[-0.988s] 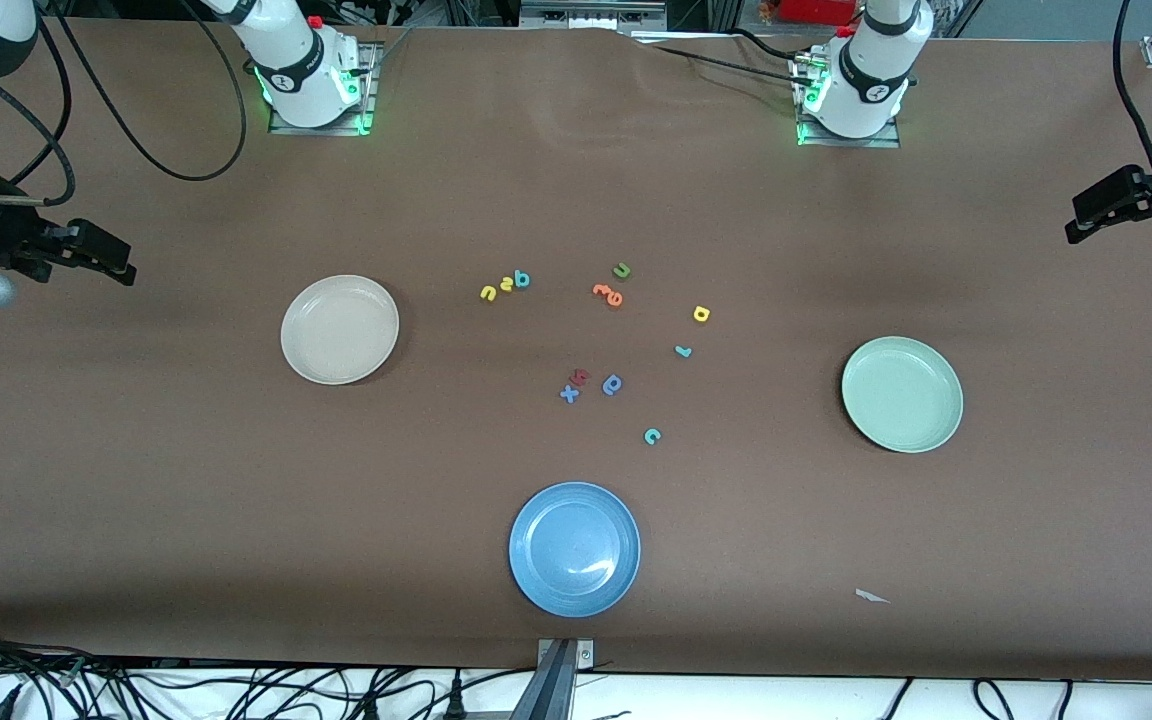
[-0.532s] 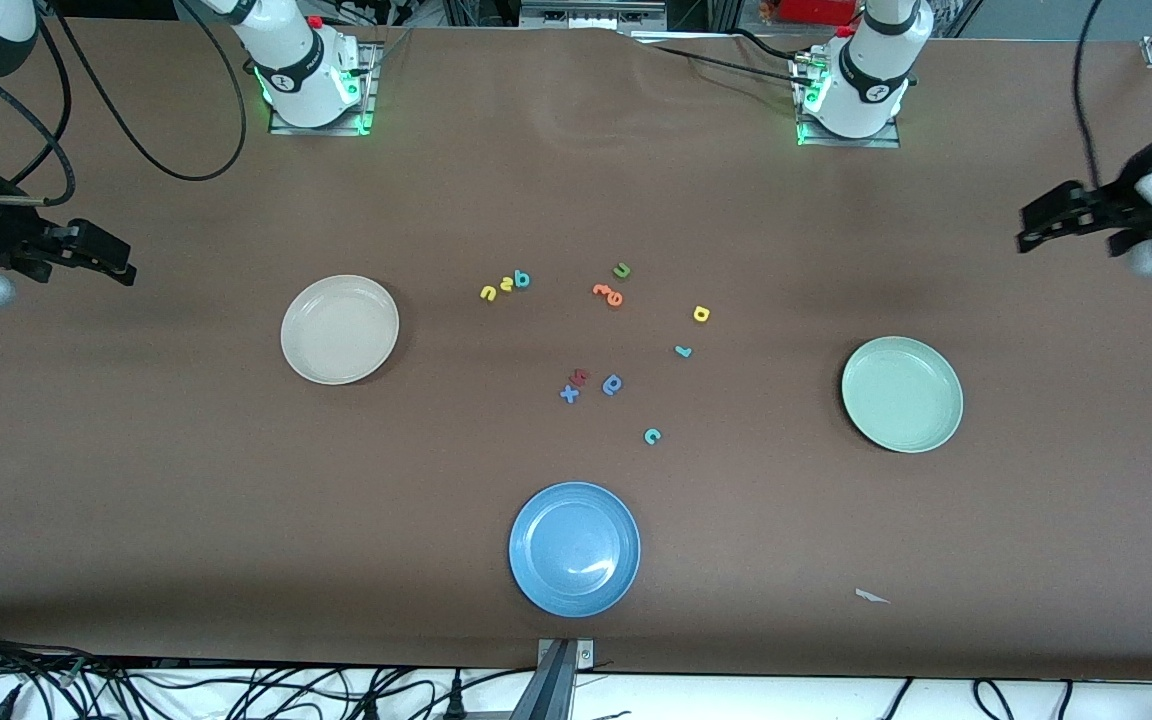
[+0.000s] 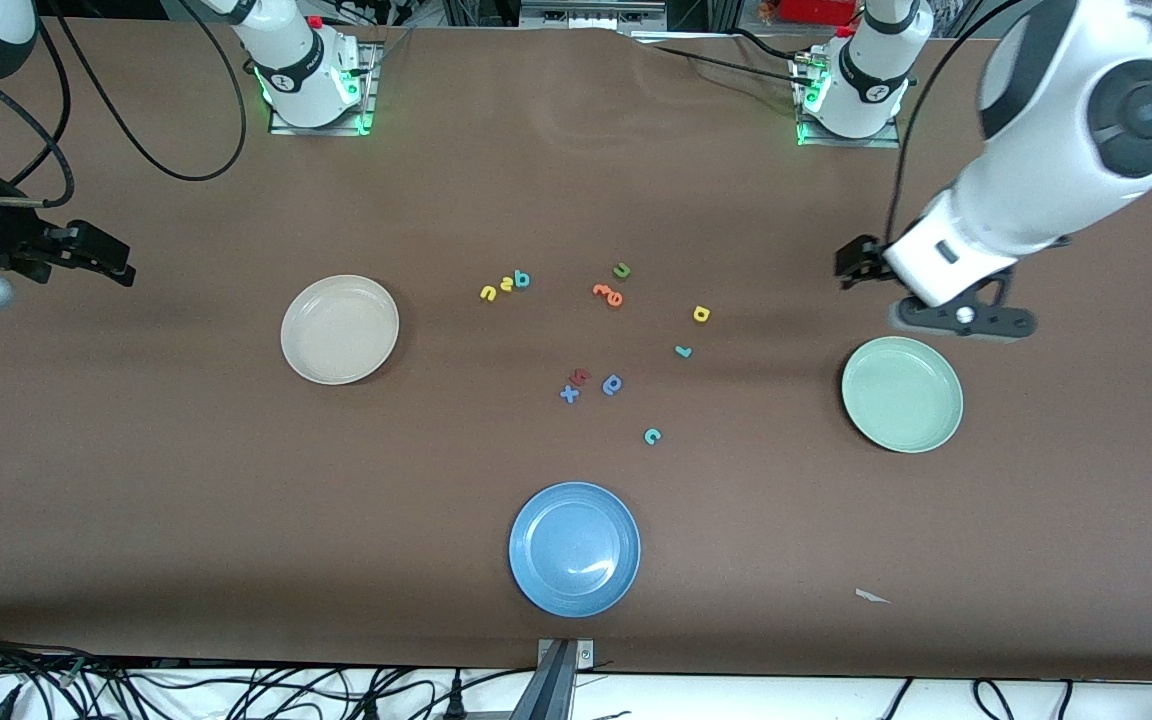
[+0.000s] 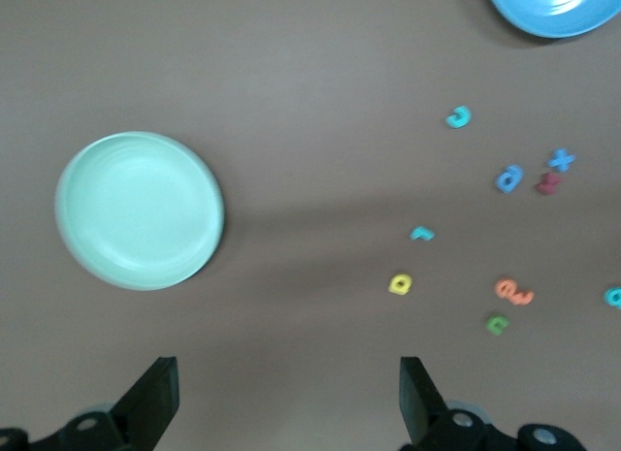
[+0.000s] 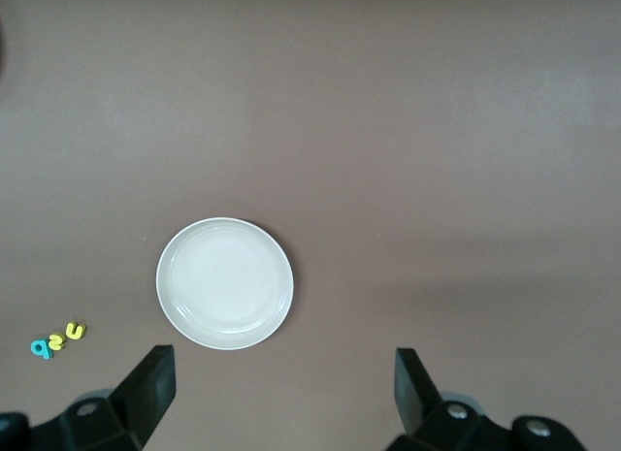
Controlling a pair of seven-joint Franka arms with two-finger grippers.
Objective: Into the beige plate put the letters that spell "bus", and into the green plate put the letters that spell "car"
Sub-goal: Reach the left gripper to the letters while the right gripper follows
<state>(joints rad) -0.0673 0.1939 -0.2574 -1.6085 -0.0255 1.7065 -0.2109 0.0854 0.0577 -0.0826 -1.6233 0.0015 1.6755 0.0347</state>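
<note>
So none of the letters have gone anywhere: the yellow u (image 3: 488, 293), yellow s (image 3: 506, 284) and teal b (image 3: 522, 279) sit in a tight little row, its long axis slanting from the u, nearest the front camera, up to the b, and pointing roughly at the beige plate (image 3: 308, 352), which is empty toward the right arm's end of the worktop. The car bunch is more scattered: yellow a (image 3: 701, 314), small teal r (image 3: 683, 351) just nearer the camera, teal c (image 3: 652, 436) nearer still, all lying flat between the b-s-u row and the empty green plate (image 3: 926, 430). What changed in the last second is the left pincer (image 3: 861, 262): it's swung in from the worktop's edge and now hangs over bare worktop just beside the green plate, jaws spread wide, nothing in them. Looks like it's heading for the car letters first. The right pincer (image 3: 121, 264) waits at its own end, jaws also wide apart and empty.
</note>
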